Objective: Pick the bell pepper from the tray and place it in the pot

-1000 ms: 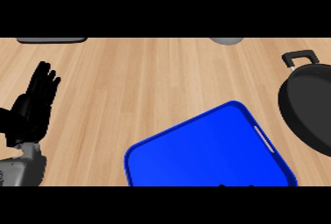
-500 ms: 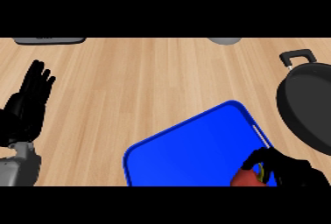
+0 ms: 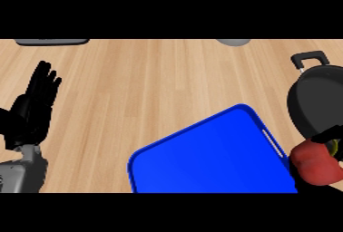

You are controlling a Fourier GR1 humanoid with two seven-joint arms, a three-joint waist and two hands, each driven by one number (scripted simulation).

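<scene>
The red bell pepper (image 3: 313, 166) hangs at the view's right edge, just off the right rim of the blue tray (image 3: 208, 154). Only dark bits of my right hand (image 3: 327, 134) show above and behind the pepper, curled round it; the remainder is out of view. The black pot (image 3: 318, 102) lies directly above the pepper, its loop handle (image 3: 308, 59) pointing to the far side. My left hand (image 3: 33, 108) rests open at the left edge, fingers up, far from the tray.
A grey rounded object (image 3: 233, 41) and a dark flat object (image 3: 52, 41) sit at the counter's far edge. Bare wooden counter (image 3: 154, 86) stretches between my left hand and the tray.
My right hand came into view over the tray's lower right corner with the pepper, then carried it right and up toward the pot. The left hand barely shifted.
</scene>
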